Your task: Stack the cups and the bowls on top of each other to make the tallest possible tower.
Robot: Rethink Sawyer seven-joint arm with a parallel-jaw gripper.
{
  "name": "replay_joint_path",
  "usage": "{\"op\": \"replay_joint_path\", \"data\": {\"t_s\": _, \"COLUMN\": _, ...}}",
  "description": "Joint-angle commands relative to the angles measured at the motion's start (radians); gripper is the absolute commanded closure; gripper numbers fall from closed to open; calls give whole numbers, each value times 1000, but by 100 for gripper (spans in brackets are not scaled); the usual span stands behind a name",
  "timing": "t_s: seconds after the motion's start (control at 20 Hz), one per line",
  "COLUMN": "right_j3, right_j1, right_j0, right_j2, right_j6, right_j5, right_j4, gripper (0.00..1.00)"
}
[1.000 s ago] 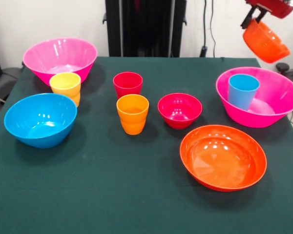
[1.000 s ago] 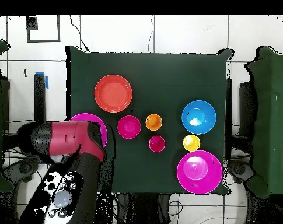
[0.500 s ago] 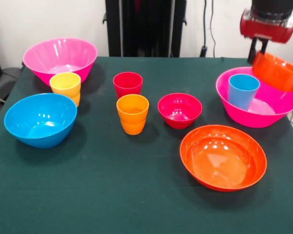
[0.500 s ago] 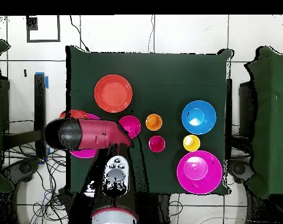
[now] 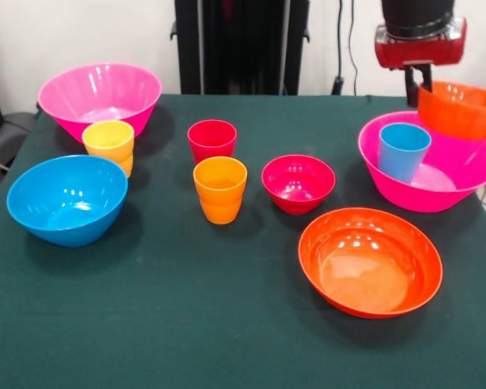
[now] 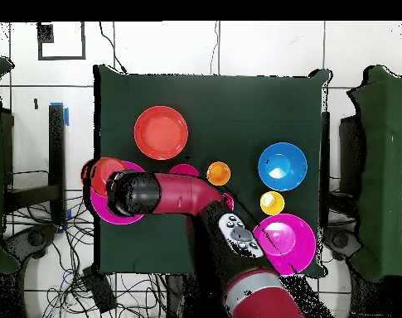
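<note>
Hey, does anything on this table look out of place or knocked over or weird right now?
Nothing is spilled or tipped. The one oddity: the blue cup stands upright inside the pink bowl, while the gripper holds the small orange bowl above that bowl's far rim.

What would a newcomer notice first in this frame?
The gripper holds a small orange bowl in the air over the rim of the pink bowl, which already has the blue cup standing in it. The other cups and bowls sit unstacked on the green table.
</note>
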Motion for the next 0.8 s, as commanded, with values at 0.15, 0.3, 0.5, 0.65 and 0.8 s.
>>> {"op": "replay_joint_path", "data": {"t_s": 0.15, "right_j3": 133, "right_j1": -19, "right_j0": -114, "right_j2": 357, "right_j6": -279, "right_j5": 8, "right_j4": -199, "gripper": 100}}
{"op": "replay_joint_path", "data": {"t_s": 0.3, "right_j3": 94, "right_j1": -9, "right_j0": -80, "right_j2": 316, "right_j6": -279, "right_j5": -10, "right_j4": -332, "gripper": 100}}
{"op": "replay_joint_path", "data": {"t_s": 0.5, "right_j3": 46, "right_j1": 11, "right_j0": -27, "right_j2": 257, "right_j6": -236, "right_j5": -1, "right_j4": -466, "gripper": 100}}
{"op": "replay_joint_path", "data": {"t_s": 0.65, "right_j3": 68, "right_j1": 14, "right_j0": -88, "right_j2": 333, "right_j6": -235, "right_j5": 15, "right_j4": -471, "gripper": 100}}
{"op": "replay_joint_path", "data": {"t_s": 0.8, "right_j3": 82, "right_j1": 17, "right_j0": -169, "right_j2": 424, "right_j6": -286, "right_j5": 99, "right_j4": -456, "gripper": 100}}
